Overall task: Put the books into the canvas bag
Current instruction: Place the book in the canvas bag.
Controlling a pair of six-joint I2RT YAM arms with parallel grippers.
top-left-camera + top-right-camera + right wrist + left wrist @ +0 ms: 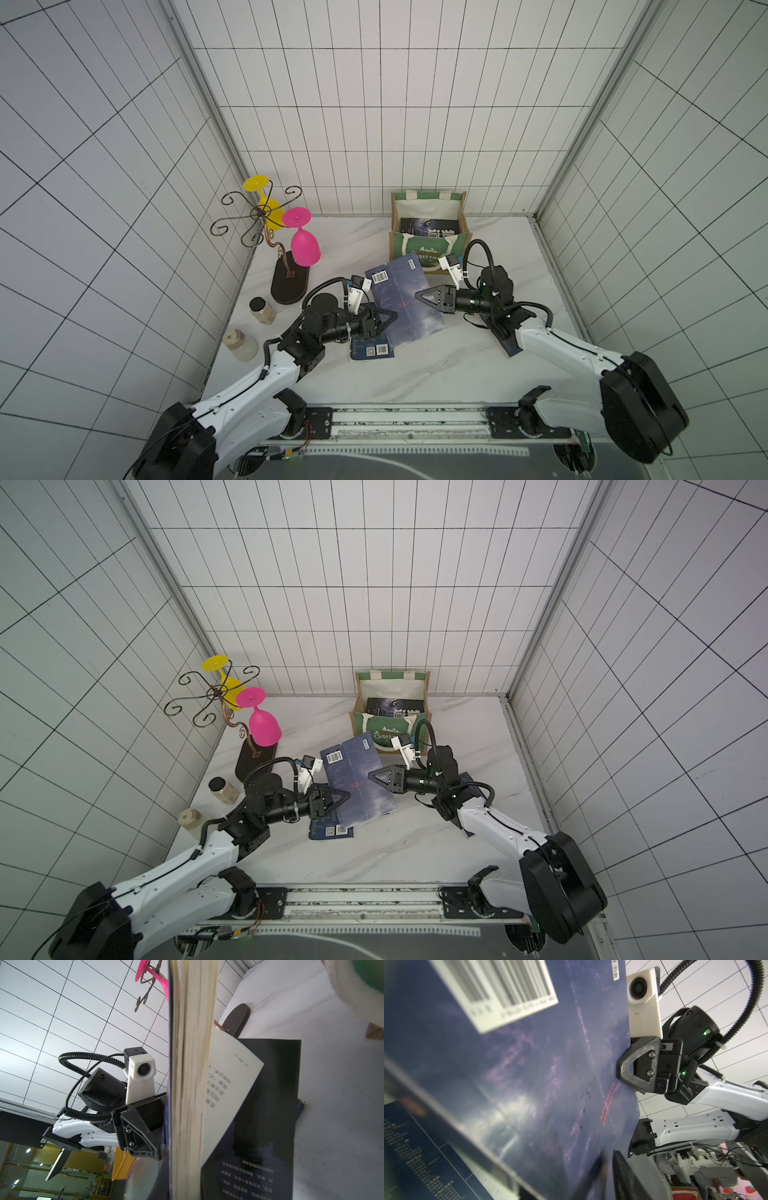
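In a top view the lifted navy book (405, 301) blocks the start of the green lettering on the canvas bag (398, 249) and most of a lower book (372, 351) flat on the tabletop. Only 1 finger of the left gripper (390, 319) shows above its cover, so that grip can't be called. Left wrist view: barcode (500, 991) smeared, unreadable, and at the lower left a large part of a dark book (508, 345) pokes out.
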